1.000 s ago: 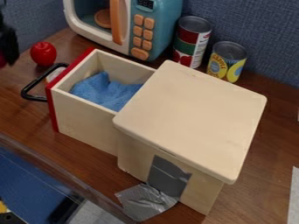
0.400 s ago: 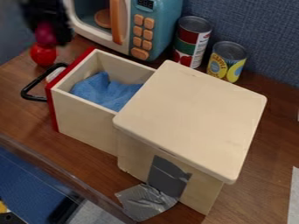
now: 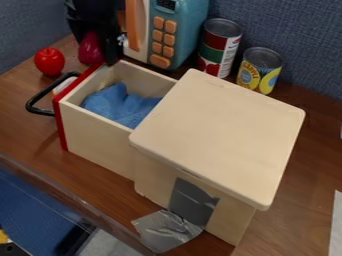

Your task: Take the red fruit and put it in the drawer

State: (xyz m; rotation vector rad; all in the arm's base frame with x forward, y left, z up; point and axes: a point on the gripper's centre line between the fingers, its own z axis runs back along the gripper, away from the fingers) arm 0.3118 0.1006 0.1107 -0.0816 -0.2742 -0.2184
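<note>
A pale wooden cabinet (image 3: 217,135) waits with its drawer (image 3: 97,135) pulled out, the place for your drop, with a teal toy microwave (image 3: 179,32) behind. Your black gripper (image 3: 97,53) is by the drawer's far front corner, clamped on a crimson fruit (image 3: 90,48), likely the task's red one. Your best move is probably to raise it above the rim, carry it inward, centre it over the blue cloth (image 3: 120,105), lower gently and release low. The red front panel (image 3: 61,117) is the edge to clear; whether your fingertips touch it, you cannot tell. Your widest room lies above the cloth, away from the black handle (image 3: 41,97) and the bright red fruit (image 3: 49,61) outside.
</note>
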